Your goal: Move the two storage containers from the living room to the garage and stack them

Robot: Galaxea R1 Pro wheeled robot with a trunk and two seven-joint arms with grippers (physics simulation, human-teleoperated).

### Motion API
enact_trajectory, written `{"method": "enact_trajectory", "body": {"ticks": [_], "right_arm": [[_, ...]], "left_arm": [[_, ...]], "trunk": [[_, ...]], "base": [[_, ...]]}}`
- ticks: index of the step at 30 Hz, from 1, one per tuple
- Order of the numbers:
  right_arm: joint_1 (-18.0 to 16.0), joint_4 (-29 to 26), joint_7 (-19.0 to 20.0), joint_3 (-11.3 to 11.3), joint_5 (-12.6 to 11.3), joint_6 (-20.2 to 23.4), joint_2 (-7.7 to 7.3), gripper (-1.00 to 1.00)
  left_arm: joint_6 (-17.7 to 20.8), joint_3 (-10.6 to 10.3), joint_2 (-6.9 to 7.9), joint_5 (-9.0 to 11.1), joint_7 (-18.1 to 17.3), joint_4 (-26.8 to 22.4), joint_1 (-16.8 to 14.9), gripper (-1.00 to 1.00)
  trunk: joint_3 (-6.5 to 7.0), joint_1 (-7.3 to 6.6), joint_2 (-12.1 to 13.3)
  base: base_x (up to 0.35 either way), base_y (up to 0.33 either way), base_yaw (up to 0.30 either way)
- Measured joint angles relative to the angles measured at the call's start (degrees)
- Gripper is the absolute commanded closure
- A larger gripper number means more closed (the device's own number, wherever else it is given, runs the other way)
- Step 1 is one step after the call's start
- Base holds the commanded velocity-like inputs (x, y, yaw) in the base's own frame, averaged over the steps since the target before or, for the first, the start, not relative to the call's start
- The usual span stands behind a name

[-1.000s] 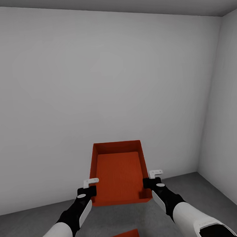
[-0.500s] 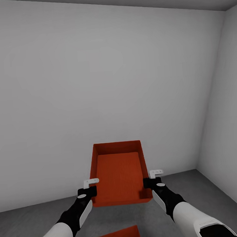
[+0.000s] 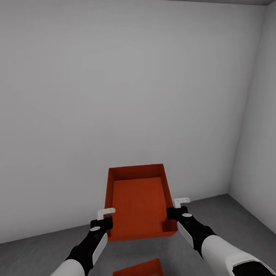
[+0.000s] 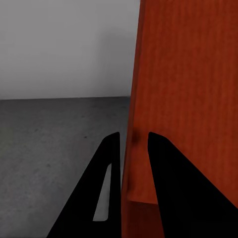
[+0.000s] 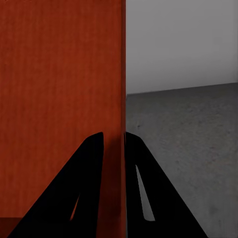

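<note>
While both arms reach forward in the head view, an orange-red storage container (image 3: pixel 138 206) hangs between them above the dark grey floor (image 3: pixel 35 260), its open top facing the camera and its ribbed bottom in plain sight. At the container's left wall sits the left gripper (image 3: pixel 105 216), and the right gripper (image 3: pixel 176 207) sits at the right wall, each near the box's nearer end. Seen from the left wrist camera, the left gripper (image 4: pixel 133 144) has its two dark fingers (image 4: pixel 101 198) narrowed down onto the thin orange wall, one finger on either face of it, with only the wall's thickness between them. Seen from the right wrist camera, the right gripper (image 5: pixel 114 141) likewise pinches the opposite wall, its fingers (image 5: pixel 144 188) set close on the two faces of the panel. Lower in the head view, a second storage container (image 3: pixel 138 274) rests on the floor between the forearms, close to the robot and partly cut off by the frame edge; the carried box is well above it and farther forward. Plain white walls (image 3: pixel 110 94) meet at a corner to the right, and the grey floor runs up to them
</note>
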Motion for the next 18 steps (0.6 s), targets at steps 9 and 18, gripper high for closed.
{"method": "enact_trajectory", "body": {"ticks": [9, 18], "right_arm": [[0.0, 0.0, -0.1, 0.1, 0.3, 1.3, -0.01, 1.00], [0.0, 0.0, -0.1, 0.4, 0.9, 0.0, -0.07, 1.00]], "left_arm": [[0.0, 0.0, -0.11, 1.0, -0.1, 1.2, 0.0, 1.00], [-2.4, -0.2, -0.24, 1.5, 0.0, 2.2, 0.0, 1.00]], "trunk": [[-0.83, 0.00, 0.0], [-1.66, 0.03, 0.0]], "base": [[0.000, 0.000, 0.000], [-0.135, 0.000, 0.000]]}}
